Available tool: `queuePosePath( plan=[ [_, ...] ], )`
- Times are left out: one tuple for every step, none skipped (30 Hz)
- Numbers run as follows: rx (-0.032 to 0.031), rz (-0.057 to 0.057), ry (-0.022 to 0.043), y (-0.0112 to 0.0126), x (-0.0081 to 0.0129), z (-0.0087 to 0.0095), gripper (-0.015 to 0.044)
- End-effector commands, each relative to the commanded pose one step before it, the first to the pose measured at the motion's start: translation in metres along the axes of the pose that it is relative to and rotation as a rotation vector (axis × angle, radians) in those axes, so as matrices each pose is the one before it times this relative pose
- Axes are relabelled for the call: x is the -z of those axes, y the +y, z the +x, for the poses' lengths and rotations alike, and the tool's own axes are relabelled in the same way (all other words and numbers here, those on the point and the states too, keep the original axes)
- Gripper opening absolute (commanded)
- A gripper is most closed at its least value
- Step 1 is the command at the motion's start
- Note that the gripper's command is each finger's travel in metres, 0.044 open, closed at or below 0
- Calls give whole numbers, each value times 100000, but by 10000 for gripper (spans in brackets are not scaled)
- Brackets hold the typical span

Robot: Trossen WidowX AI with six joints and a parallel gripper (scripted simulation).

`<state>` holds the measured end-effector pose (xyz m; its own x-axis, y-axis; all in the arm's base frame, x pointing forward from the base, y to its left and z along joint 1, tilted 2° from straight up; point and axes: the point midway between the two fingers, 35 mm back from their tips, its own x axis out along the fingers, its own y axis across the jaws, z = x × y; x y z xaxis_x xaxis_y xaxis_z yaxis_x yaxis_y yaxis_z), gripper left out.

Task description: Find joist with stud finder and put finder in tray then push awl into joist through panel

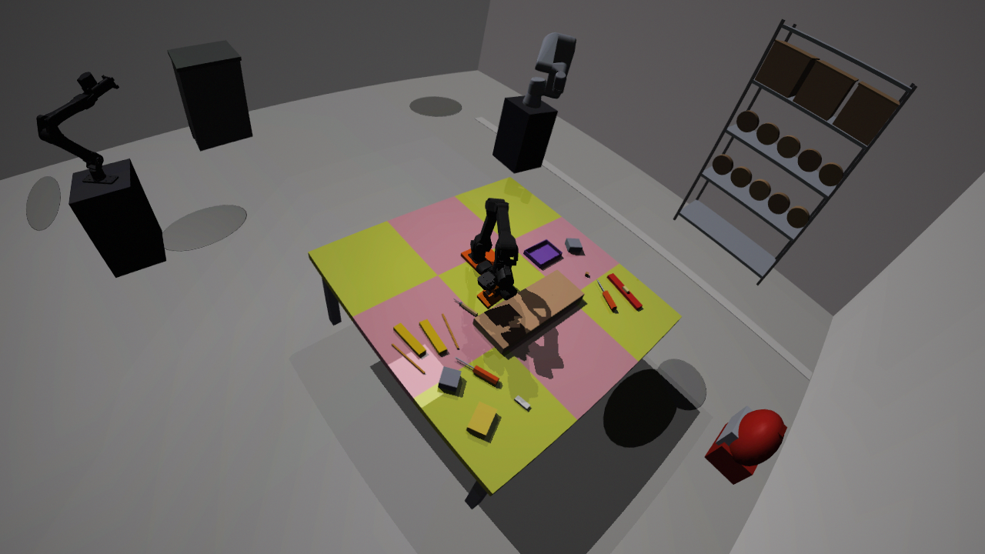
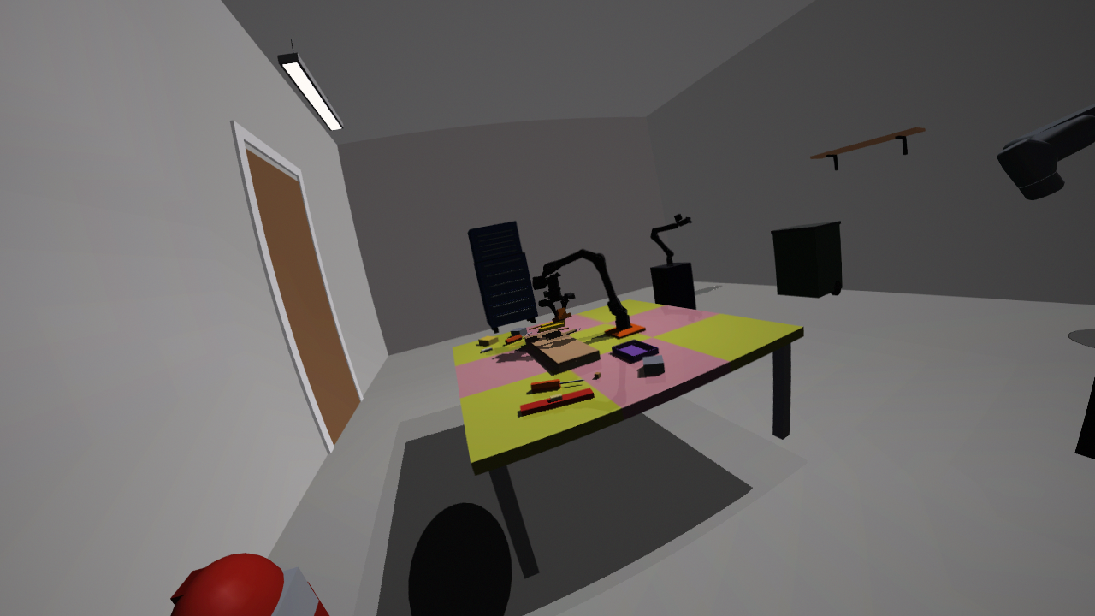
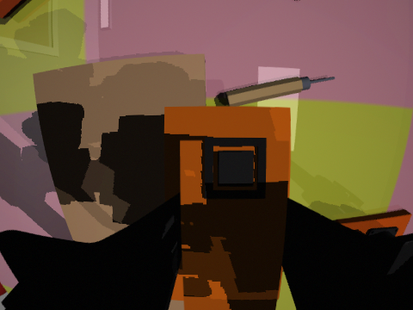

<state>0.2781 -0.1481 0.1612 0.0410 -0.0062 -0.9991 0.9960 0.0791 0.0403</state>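
My gripper point(image 1: 495, 292) point(image 3: 228, 198) is shut on the orange stud finder point(image 1: 485, 298) point(image 2: 562, 314) point(image 3: 228, 122), whose square display point(image 3: 236, 168) is dark. It is held above the table, by the tan floor panel point(image 1: 554, 292) point(image 2: 570, 353) point(image 3: 142, 65); in the wrist view it overlaps the panel's right edge. The exact gap is hard to tell. Shadows cover part of the panel, and no joist shows. The awl point(image 1: 465, 307) point(image 3: 267, 90) with tan handle and thin spike lies on the table beyond the panel's end. The purple tray point(image 1: 542, 253) point(image 2: 634, 351) looks empty, near the panel's other end.
The arm's orange base point(image 1: 471, 257) point(image 2: 625, 330) stands behind the gripper. A red level point(image 1: 623, 290) point(image 2: 556, 402) and a screwdriver point(image 1: 607, 297) lie past the panel. Yellow bars point(image 1: 409, 338) point(image 1: 433, 336), another screwdriver point(image 1: 485, 374), grey blocks point(image 1: 449, 379) point(image 1: 573, 245) and a yellow block point(image 1: 482, 420) are also on the table.
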Motion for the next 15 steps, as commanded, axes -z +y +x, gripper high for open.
queuePosePath(
  plan=[
    [-4466,-14783,-938,1124,-331,-556,0],
    [-637,-3507,-88,195,-93,-18,0],
    [-634,-3509,-110,191,-100,-17,0],
    [-630,-3511,-132,188,-106,-16,0],
    [-625,-3513,-154,184,-113,-15,0],
    [-619,-3515,-175,180,-119,-15,0],
    [-612,-3517,-197,176,-125,-14,0],
    [-605,-3519,-218,171,-131,-13,0],
    [-597,-3521,-238,166,-137,-12,0],
    [-588,-3523,-259,162,-142,-11,0],
    [-579,-3525,-279,156,-148,-10,0],
    [-569,-3526,-298,151,-153,-10,0],
    [-558,-3528,-318,146,-158,-9,0],
    [-547,-3530,-337,140,-163,-8,0],
    [-534,-3532,-355,134,-167,-7,0]
  ],
)
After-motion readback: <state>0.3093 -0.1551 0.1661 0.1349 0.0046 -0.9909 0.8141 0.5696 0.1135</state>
